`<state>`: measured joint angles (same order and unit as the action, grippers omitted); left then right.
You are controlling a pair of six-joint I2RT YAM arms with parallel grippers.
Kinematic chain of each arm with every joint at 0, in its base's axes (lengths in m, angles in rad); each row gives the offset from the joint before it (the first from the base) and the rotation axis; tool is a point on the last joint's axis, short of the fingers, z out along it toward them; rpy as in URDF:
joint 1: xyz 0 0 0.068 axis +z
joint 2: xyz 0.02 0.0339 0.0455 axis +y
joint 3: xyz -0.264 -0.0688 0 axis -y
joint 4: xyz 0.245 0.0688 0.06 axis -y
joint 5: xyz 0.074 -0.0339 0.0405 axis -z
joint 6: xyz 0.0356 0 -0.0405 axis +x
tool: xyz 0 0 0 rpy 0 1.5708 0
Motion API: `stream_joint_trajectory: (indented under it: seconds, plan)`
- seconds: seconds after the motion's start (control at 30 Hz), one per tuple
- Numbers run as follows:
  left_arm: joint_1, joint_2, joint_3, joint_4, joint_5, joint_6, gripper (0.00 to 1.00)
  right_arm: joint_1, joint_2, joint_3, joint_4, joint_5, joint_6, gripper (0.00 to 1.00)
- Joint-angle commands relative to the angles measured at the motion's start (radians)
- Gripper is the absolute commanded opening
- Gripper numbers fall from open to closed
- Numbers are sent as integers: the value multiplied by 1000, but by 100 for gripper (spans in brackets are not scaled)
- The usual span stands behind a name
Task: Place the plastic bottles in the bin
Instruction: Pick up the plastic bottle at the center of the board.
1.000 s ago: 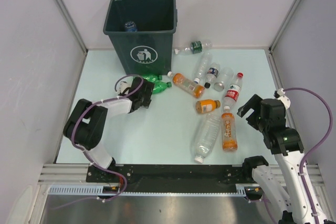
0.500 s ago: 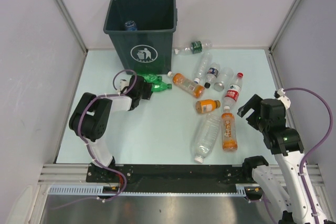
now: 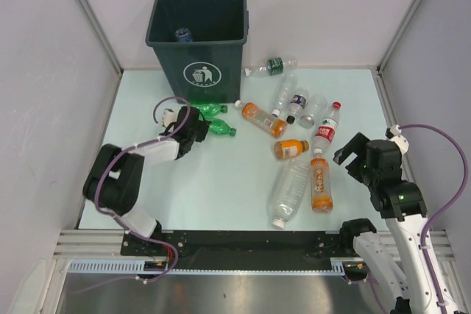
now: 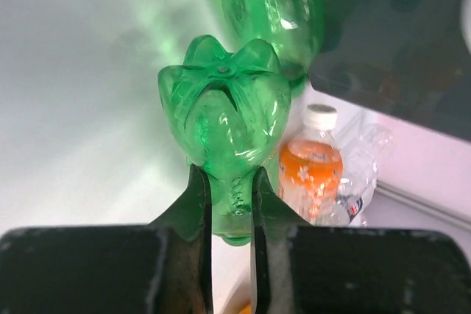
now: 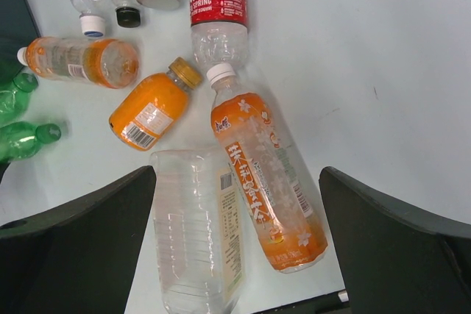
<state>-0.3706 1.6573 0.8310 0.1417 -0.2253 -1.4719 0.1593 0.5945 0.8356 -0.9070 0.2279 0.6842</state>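
Pinching 1 green bottle on the table just beside the bin, the left gripper has barely begun, since only 1 bottle shows inside and about 10 other bottles lie near the spread right gripper.

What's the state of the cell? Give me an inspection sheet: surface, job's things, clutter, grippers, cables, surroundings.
Surface: pale table, bottles lying across its far and right parts.
Job's things: bin upright at the far edge, one bottle inside; green bottle clamped; the others lie outside.
Clutter: nothing seen.
Grippers: left gripper shut on the green bottle; right gripper open over an orange bottle, empty.
Cables: purple cable looping off each arm.
Surroundings: grey walls on three sides.
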Motion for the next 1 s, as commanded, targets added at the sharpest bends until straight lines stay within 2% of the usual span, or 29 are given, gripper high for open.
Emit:
stream_joint_trajectory:
  seconds: [0.0, 0.23, 0.3, 0.33, 0.47, 0.63, 0.73, 0.97]
  plan:
    - [-45, -192, -15, -66, -146, 107, 2, -3, -19, 0, 14, 4, 8, 99]
    - [-105, -453, 19, -165, -290, 325, 2, -3, -36, 2, 11, 5, 0, 99]
    - [-106, -494, 19, -145, -261, 392, 2, -4, -39, 2, 14, 2, 1, 99]
    - [-106, -508, 22, -104, -243, 480, 3, -3, -42, 0, 16, 1, 2, 99]
    - [-106, -568, 91, -119, -189, 659, 3, -1, -56, 0, 17, -7, 5, 99]
    - [-105, -584, 200, -100, -155, 823, 3, -3, -73, 2, 14, -1, 2, 99]
    - [-105, -559, 315, -90, -132, 892, 3, -3, -67, 2, 22, 4, 1, 99]
    - [-102, -487, 523, -24, -134, 982, 4, -4, -36, 2, 54, 5, 5, 99]
